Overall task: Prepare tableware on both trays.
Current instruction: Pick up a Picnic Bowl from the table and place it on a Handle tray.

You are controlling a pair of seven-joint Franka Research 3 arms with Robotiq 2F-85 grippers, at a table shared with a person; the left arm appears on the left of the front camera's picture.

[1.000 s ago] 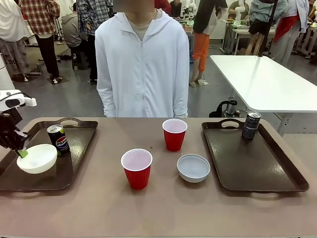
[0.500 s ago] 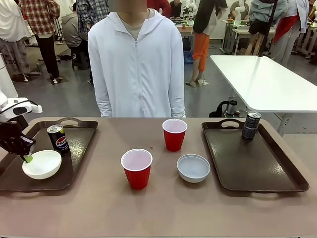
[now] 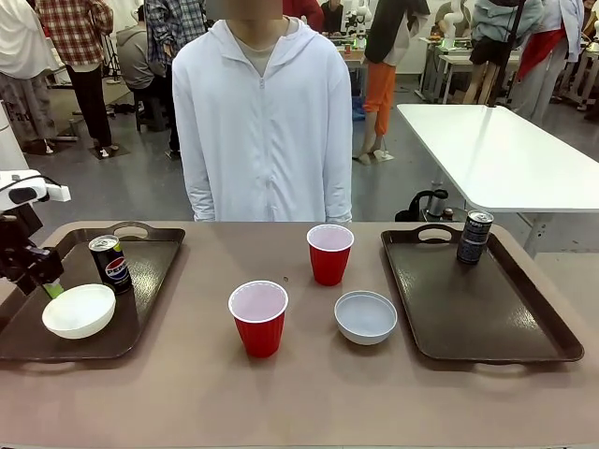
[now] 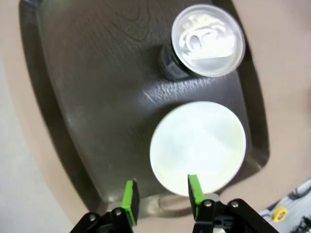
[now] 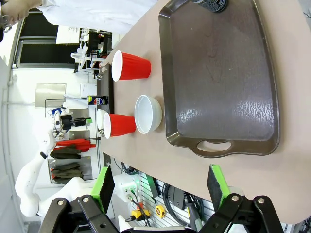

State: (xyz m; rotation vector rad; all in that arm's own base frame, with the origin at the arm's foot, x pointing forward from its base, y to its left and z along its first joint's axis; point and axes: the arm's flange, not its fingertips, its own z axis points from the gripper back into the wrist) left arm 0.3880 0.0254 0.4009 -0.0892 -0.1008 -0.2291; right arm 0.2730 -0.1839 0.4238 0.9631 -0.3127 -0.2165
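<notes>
A white bowl [image 3: 80, 311] rests flat on the left tray [image 3: 150, 271] beside a Pepsi can [image 3: 109, 265]. My left gripper [image 3: 42, 281] hovers just above the bowl's left rim, open and holding nothing. From the left wrist, its green fingertips [image 4: 130, 199] stand apart at the bowl's near edge, the can [image 4: 209, 41] well beyond them. Two red cups [image 3: 258, 318] [image 3: 329, 253] and a grey-blue bowl [image 3: 365, 316] stand on the table between the trays. The right tray [image 3: 477, 309] carries a dark can [image 3: 474, 237]. My right gripper [image 5: 160, 182] is open, off that tray's [image 5: 218, 77] near end.
A person in a white hooded jacket [image 3: 267, 122] stands at the far edge, arms down. The tan tabletop [image 3: 187, 393] lies bare in front of the cups. From the right wrist, the red cups [image 5: 131, 66] [image 5: 119, 125] and the grey-blue bowl [image 5: 148, 114] lie left of the tray.
The white bowl was tilted in my left gripper; now it lies flat on the left tray. The left gripper has let go and lifted slightly up and left.
</notes>
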